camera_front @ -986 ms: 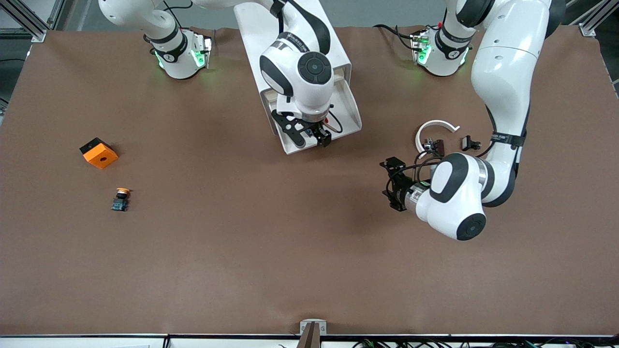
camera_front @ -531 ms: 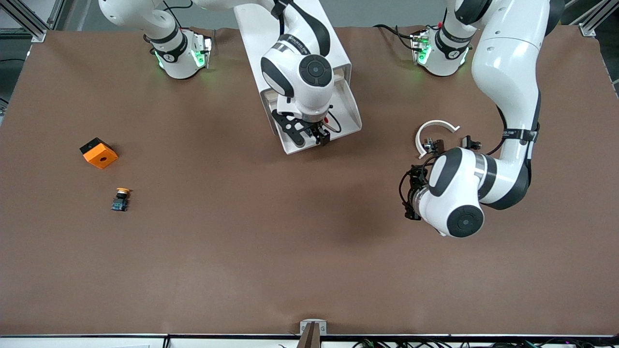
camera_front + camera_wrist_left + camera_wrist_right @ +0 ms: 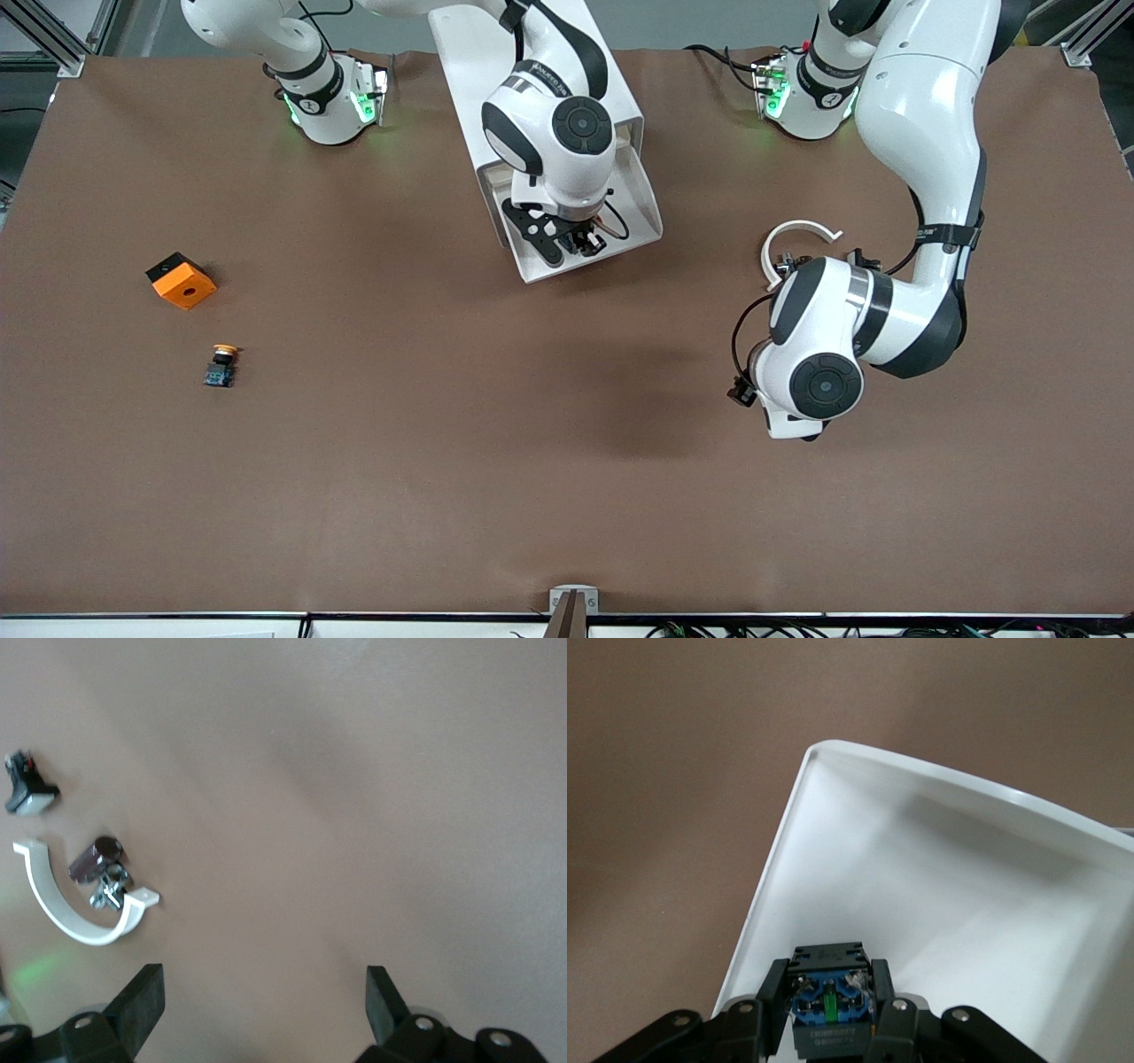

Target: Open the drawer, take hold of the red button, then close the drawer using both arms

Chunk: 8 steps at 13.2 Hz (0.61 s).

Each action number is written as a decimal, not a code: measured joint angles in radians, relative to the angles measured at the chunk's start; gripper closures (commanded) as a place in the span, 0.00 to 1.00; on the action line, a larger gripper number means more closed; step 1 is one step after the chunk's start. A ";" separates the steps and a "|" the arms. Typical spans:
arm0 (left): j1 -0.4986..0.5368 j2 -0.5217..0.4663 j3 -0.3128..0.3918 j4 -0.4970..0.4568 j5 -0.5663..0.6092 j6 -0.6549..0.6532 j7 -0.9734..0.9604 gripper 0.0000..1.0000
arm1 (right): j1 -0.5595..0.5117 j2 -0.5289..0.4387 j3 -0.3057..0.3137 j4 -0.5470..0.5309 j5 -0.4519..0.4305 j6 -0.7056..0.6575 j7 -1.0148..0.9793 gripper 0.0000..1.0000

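The right end effector [image 3: 830, 1028] pinches the black-and-blue blocky button [image 3: 829, 1001] over the pulled-out white tray drawer [image 3: 939, 895]. The left end effector [image 3: 266, 1014], spread wide and empty, hangs over the brown bench [image 3: 372, 797].

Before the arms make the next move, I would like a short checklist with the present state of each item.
1. White tray drawer pulled out of the white boxy cabinet: ok.
2. Right claw shut on the black-and-blue blocky button: ok.
3. Button lifted clear of the drawer: not ok, the claw is low over the tray.
4. Left claw open, holding nothing: ok.
5. Left claw at the drawer front for closing: not ok, it is over bare brown table near the white curved clip.
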 measured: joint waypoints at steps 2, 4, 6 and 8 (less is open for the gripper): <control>0.001 0.000 -0.026 -0.007 0.037 0.025 0.058 0.00 | 0.000 0.000 -0.001 0.001 0.000 0.000 -0.008 0.75; 0.000 0.000 -0.054 -0.028 0.063 0.070 0.096 0.00 | -0.001 0.000 -0.004 0.010 0.003 0.001 -0.008 0.75; -0.001 0.001 -0.086 -0.065 0.096 0.132 0.133 0.00 | -0.015 -0.002 -0.010 0.036 0.019 -0.022 -0.009 0.74; -0.001 0.001 -0.114 -0.092 0.126 0.165 0.168 0.00 | -0.053 -0.012 -0.016 0.094 0.046 -0.129 -0.057 0.74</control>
